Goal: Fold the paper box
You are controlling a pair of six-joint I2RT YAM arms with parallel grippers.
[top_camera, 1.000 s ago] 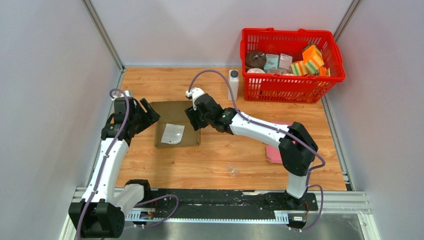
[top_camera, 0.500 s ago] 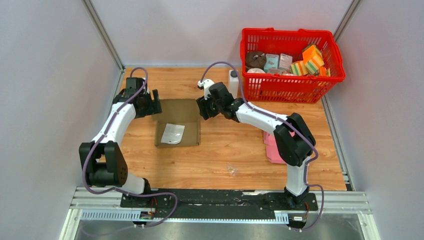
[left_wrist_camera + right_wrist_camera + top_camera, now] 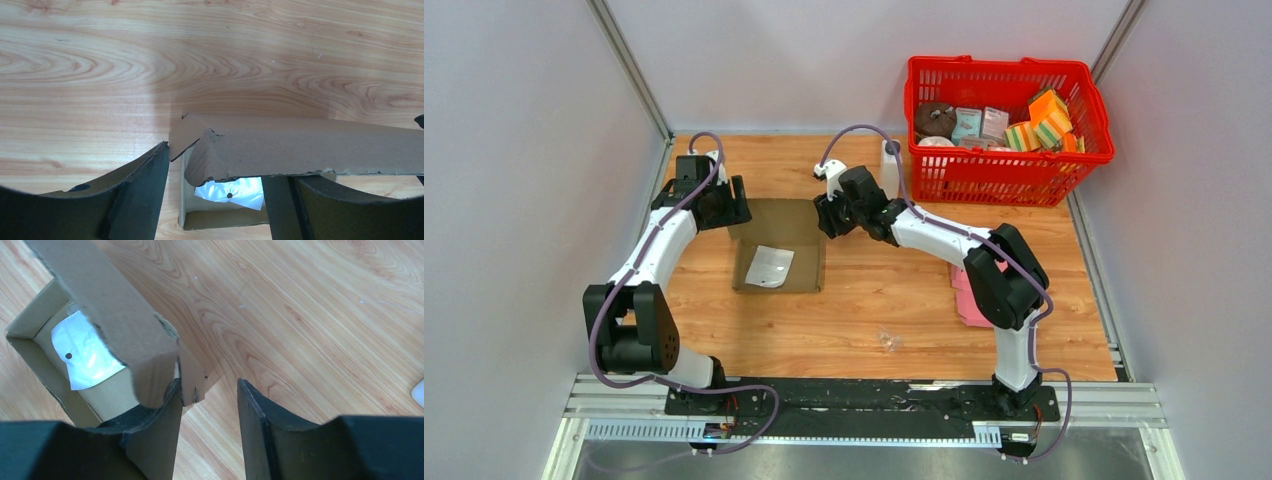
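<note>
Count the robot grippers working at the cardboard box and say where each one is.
2. The left gripper is at the far-left corner of the box; the right gripper is at its far-right corner. No others are in view.

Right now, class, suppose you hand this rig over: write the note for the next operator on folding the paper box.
The brown cardboard box sits on the wooden table, top open, with a white plastic packet inside.
The left claw is open, straddling the far flap at its left corner.
The right claw is open at that flap's right corner, with the cardboard between its fingers.
Done: far flap partly lifted.
To do: close the flaps.
</note>
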